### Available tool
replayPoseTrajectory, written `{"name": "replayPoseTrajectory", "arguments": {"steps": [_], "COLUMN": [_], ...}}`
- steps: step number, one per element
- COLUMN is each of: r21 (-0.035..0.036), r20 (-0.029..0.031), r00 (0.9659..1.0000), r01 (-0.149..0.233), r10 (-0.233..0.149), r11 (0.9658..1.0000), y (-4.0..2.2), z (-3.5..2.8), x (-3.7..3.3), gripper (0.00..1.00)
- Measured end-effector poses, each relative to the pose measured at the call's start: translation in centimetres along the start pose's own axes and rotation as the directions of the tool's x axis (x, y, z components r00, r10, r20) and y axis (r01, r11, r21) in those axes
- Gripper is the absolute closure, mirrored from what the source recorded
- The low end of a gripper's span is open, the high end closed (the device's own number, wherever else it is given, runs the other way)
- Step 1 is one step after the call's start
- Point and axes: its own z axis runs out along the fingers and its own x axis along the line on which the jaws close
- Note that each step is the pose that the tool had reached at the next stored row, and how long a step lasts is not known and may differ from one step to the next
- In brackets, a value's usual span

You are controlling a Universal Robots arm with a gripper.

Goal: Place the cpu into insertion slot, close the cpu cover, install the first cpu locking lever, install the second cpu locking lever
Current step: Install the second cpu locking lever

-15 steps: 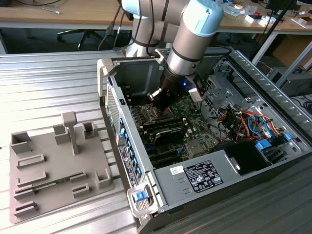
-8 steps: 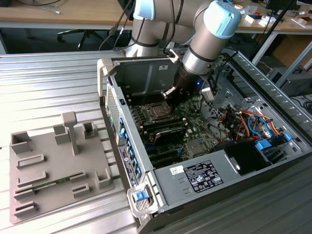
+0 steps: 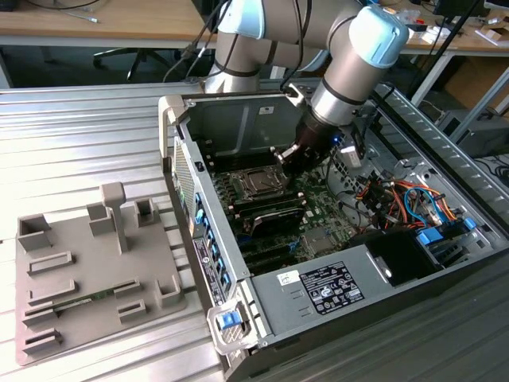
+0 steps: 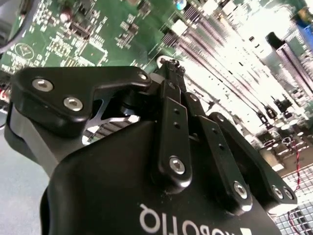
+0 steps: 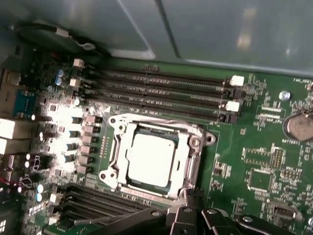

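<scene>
Here, pincer (image 5: 193, 198) tips together at cpu cover (image 5: 188, 147) edge, cpu (image 5: 150, 157) seated, levers hard to discern.

Tool (image 3: 285, 156) beside insertion slot (image 3: 256, 184) (cpu (image 3: 257, 185) seated).

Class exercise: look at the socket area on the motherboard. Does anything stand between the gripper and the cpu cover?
Nothing visible does. In the first wrist view the cpu cover lies flat around the cpu, seated in the insertion slot, and the gripper sits right at the cover's edge with no cable or part between them.
</scene>
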Motion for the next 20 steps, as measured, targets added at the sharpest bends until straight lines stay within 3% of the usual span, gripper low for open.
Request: {"name": "replayPoseTrajectory", "arguments": {"steps": [1,2,3,6,8,11,12,15,18,20], "r21": [0.0097,0.0247,0.0291,0.0294,0.0295,0.0294,0.0302,0.0321,0.0335,0.0335], "r20": [-0.0017,-0.0042,-0.0050,-0.0046,-0.0041,-0.0028,0.0011,0.0126,0.0204,0.0217], "r00": [1.0000,1.0000,1.0000,1.0000,1.0000,1.0000,1.0000,0.9999,0.9998,0.9998], "r01": [-0.001,-0.004,-0.005,-0.005,-0.006,-0.006,-0.006,-0.006,-0.006,-0.006], "r10": [0.001,0.004,0.005,0.005,0.006,0.006,0.006,0.006,0.005,0.006], "r11": [1.0000,0.9997,0.9996,0.9996,0.9995,0.9996,0.9995,0.9995,0.9994,0.9994], "y": [-0.05,-0.05,-0.03,0.28,0.59,0.86,0.99,1.13,1.21,1.27], "z": [-0.01,0.01,0.06,0.39,0.83,1.20,1.30,1.13,0.94,0.98], "x": [0.01,0.04,0.10,1.22,2.90,4.45,5.20,5.96,6.48,6.78], "gripper": [0.89,0.89,0.89,0.89,0.89,0.89,0.89,0.89,0.89,0.89]}}
